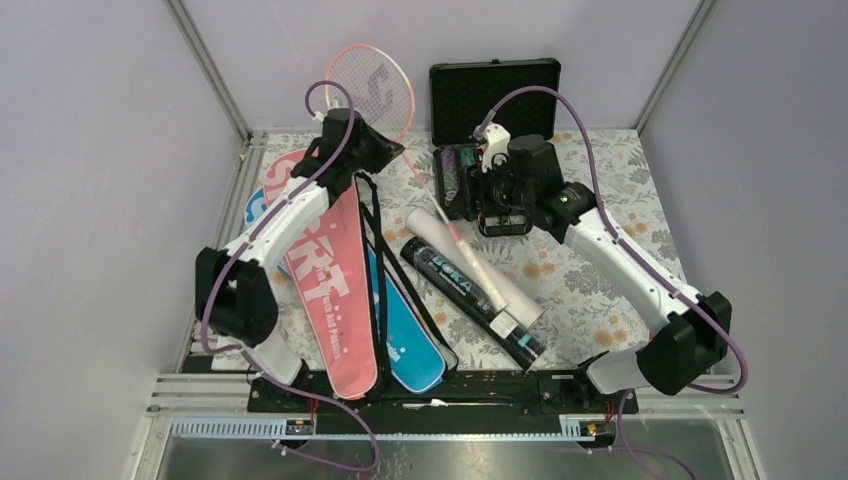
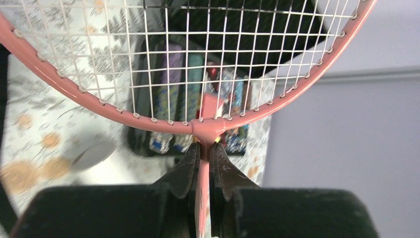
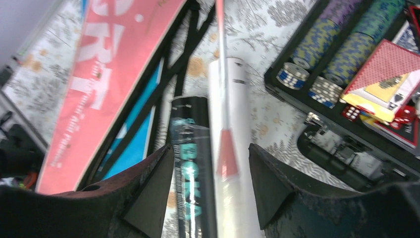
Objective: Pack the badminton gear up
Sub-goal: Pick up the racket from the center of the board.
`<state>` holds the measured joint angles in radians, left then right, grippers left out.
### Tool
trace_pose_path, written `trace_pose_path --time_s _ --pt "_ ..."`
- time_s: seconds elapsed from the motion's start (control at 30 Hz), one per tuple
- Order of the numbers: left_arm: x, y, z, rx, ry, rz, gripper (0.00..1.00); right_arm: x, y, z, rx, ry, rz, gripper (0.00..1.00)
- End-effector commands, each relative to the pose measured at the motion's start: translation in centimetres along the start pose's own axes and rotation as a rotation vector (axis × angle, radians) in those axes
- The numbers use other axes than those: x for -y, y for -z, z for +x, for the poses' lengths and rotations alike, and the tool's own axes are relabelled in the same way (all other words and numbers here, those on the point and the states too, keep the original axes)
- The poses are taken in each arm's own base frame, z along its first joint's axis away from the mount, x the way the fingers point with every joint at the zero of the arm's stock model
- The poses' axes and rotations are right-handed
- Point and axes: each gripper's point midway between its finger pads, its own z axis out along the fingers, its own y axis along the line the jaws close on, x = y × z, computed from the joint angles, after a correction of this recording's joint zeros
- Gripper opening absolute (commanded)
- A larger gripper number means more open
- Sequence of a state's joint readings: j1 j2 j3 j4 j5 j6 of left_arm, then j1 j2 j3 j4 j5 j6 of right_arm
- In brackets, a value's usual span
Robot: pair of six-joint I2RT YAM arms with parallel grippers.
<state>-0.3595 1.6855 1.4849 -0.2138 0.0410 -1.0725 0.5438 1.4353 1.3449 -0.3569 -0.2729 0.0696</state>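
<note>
Left gripper [image 2: 204, 150]: nearest my left wrist lens. Both fingers are pressed together on the pink racket [image 2: 204, 130] at the throat, just below the head.
Pink racket: the head is raised off the table [image 1: 610, 250] and tilted toward the back in my overhead view. The shaft slopes down to the right, and the handle end lies over the white tube [image 1: 520, 300].
Right gripper [image 3: 210, 147]: the fingers stand well apart and point mostly to the left, with the racket's pink cone and pale handle between them. The view is blurred, so I cannot tell whether either finger touches it.
White tube: lies diagonally at table centre, under the racket handle.
Dark tube [image 1: 470, 300]: marked "BOKA", parallel to the white tube and just beside it on the left.
Pink cover [image 1: 325, 270]: flat on the left, overlapping the blue cover [image 1: 410, 345]. Black straps [image 1: 378, 260] lie across them.
Black case [image 1: 495, 95]: open at the back with its lid up, behind the right gripper. Chip rows [image 3: 341, 44] and cards [image 3: 386, 64] are inside.
</note>
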Motion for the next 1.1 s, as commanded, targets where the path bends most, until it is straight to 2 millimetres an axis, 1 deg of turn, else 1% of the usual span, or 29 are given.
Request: trace_pose_path --time_s 0.0,0.03,0.07,0.17,0.2,0.23,0.27,0.33,0.4,0.53,0.63,0.7,0.8,0.87,0.97,1.03,1.07 --pt "1.7 5.3 0.4 -0.038 -0.121 0.076 0.00 -2.2 2.0 -1.6 0.102 -0.060 -0.083 0.65" --pt "1.7 6.4 0.5 -0.036 -0.131 0.084 0.00 -2.6 2.0 -1.7 0.110 -0.076 -0.102 0.65" --pt "1.6 7.1 0.6 -0.037 -0.138 0.087 0.00 -3.1 1.9 -1.7 0.111 -0.093 -0.131 0.66" --pt "0.9 8.7 1.2 -0.048 -0.152 0.083 0.00 -5.3 1.6 -2.0 0.104 -0.202 -0.243 0.66" --pt "0.3 9.1 1.5 -0.051 -0.153 0.076 0.00 -6.2 1.2 -1.8 0.097 -0.247 -0.289 0.66" --pt "0.3 9.4 1.6 -0.052 -0.153 0.080 0.00 -7.0 1.1 -2.1 0.109 -0.275 -0.324 0.67" --pt "0.0 9.7 1.9 -0.058 -0.150 0.079 0.00 -7.7 0.7 -1.9 0.110 -0.306 -0.351 0.67" --pt "-0.6 9.9 2.4 -0.072 -0.144 0.077 0.00 -9.7 -0.3 -1.8 0.110 -0.331 -0.397 0.67" --pt "-0.9 10.2 2.9 -0.087 -0.141 0.079 0.00 -10.8 -1.7 -0.7 0.073 -0.322 -0.393 0.67" --pt "-1.2 10.9 3.5 -0.107 -0.144 0.079 0.00 -10.9 -4.6 1.5 0.024 -0.300 -0.315 0.65" --pt "-1.7 11.3 4.1 -0.127 -0.149 0.071 0.00 -11.0 -5.8 2.8 -0.001 -0.300 -0.291 0.63" --pt "-1.9 11.6 4.4 -0.138 -0.146 0.071 0.00 -11.2 -6.2 3.4 -0.010 -0.300 -0.298 0.62" --pt "-2.3 11.9 4.8 -0.146 -0.144 0.066 0.00 -11.9 -6.5 3.8 -0.015 -0.322 -0.335 0.54" --pt "-2.4 12.0 5.0 -0.153 -0.144 0.067 0.00 -12.1 -6.6 4.2 -0.027 -0.339 -0.345 0.51" --pt "-2.5 12.4 5.0 -0.154 -0.151 0.067 0.00 -12.1 -6.8 4.7 -0.037 -0.358 -0.343 0.41" --pt "-2.5 12.8 5.1 -0.157 -0.154 0.067 0.00 -12.3 -6.9 4.8 -0.036 -0.375 -0.360 0.37" --pt "-2.5 13.0 5.1 -0.157 -0.156 0.070 0.00 -12.6 -6.9 4.7 -0.035 -0.381 -0.375 0.32"
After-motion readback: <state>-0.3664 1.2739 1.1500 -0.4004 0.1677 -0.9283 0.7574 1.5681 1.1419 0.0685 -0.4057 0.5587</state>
